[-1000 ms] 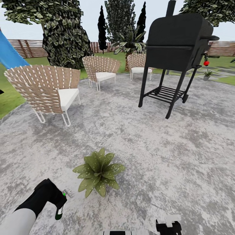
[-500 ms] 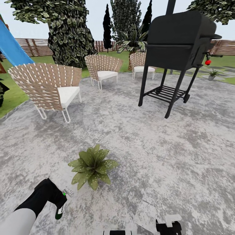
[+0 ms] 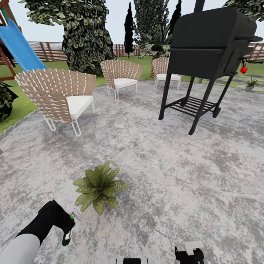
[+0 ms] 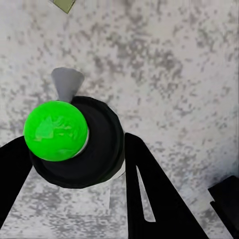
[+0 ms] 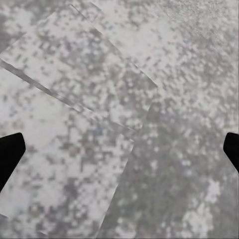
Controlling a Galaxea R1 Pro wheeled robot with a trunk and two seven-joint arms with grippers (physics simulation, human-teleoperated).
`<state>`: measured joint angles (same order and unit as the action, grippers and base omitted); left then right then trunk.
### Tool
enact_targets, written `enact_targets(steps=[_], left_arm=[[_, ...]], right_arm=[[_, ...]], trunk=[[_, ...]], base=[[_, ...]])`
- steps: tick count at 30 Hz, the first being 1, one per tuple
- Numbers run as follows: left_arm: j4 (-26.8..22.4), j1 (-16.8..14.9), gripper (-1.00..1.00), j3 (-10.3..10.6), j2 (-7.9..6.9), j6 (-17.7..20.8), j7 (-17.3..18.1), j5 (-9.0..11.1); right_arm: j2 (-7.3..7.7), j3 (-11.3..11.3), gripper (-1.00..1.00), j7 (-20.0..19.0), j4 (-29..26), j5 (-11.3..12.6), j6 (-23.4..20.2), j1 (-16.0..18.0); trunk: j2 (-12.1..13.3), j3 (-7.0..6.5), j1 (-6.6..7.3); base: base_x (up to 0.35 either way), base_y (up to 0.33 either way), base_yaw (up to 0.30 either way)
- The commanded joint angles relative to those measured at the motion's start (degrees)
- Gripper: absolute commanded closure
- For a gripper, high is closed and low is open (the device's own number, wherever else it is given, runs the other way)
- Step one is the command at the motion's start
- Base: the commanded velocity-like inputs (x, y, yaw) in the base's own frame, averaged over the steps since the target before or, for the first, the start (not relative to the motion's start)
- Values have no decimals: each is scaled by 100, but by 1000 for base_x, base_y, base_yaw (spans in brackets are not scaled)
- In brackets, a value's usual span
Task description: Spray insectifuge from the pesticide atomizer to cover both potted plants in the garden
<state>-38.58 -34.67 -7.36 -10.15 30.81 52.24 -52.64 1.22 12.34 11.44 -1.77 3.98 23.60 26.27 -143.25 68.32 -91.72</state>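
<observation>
My left arm reaches forward low at the head view's lower left, left gripper (image 3: 65, 224) clamped around the pesticide atomizer (image 3: 68, 234), nozzle end forward. Right gripper (image 5: 119, 149) points down, fingers (image 5: 10, 154) spread wide with nothing between them. Right arm sits at the frame's bottom edge.

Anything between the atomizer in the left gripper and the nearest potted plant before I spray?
Nothing visible. The left gripper holds the pesticide atomizer just short of the potted plant, with bare grey paving between them. The wicker chairs and black grill stand well beyond the plant.
</observation>
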Motion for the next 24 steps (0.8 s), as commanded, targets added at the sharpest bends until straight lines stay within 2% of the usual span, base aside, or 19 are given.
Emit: enact_targets(steps=[1, 4, 5, 7, 9, 12, 13, 14, 17, 19, 24], left_arm=[[-16, 1, 100, -6, 3, 44, 34, -40], [-26, -4, 100, -18, -26, 62, 106, -34], [-32, -12, 100, -9, -47, 92, 233, -63], [-36, -66, 100, 23, -78, 288, 671, -117], [-80, -123, 100, 36, -200, 548, 1069, -261], [-164, -518, 100, 56, -322, 814, 1512, -494], [-170, -645, 100, 62, -321, 943, 1575, -588], [-173, -813, 100, 66, -292, 1100, 1614, -770], [-169, -1122, 100, 61, -206, 1233, 1642, -1149], [-166, -1245, 100, 60, -133, 1256, 1654, -1330], [-117, -1262, 100, 71, -120, 1261, 1790, -1373]], right_arm=[[1, 49, -100, 16, 1, 41, 13, 1], [-1, 50, -100, 16, 1, 41, 13, 1], [-4, 51, -100, 16, 1, 41, 13, 1], [-7, 55, -100, 16, 1, 41, 13, 1], [-8, 51, -100, 15, 1, 41, 13, 1], [-8, 49, -100, 15, 1, 41, 13, 1], [-8, 49, -100, 15, 1, 41, 13, 1], [-5, 49, -100, 16, 1, 41, 13, 1], [20, 49, -100, 7, 6, 23, 13, 1], [48, 54, -100, 0, 9, 13, 13, 1], [50, 58, -100, 0, 10, 10, 13, 1]], trunk=[[-2, 11, 0], [-2, 27, 0], [-2, 33, 0], [-2, 44, 0], [-2, 55, 0], [-2, 72, 0], [-2, 77, 0], [-2, 78, 0], [-2, 80, 0], [-2, 80, 0], [-2, 81, 0]], base=[[53, -24, 212], [16, -8, 213], [5, -2, 213], [2, -1, 213], [0, 0, 210], [0, 0, 190], [0, 0, 134], [0, 0, 55], [0, 0, 21], [0, 0, 3], [31, 0, 0]])
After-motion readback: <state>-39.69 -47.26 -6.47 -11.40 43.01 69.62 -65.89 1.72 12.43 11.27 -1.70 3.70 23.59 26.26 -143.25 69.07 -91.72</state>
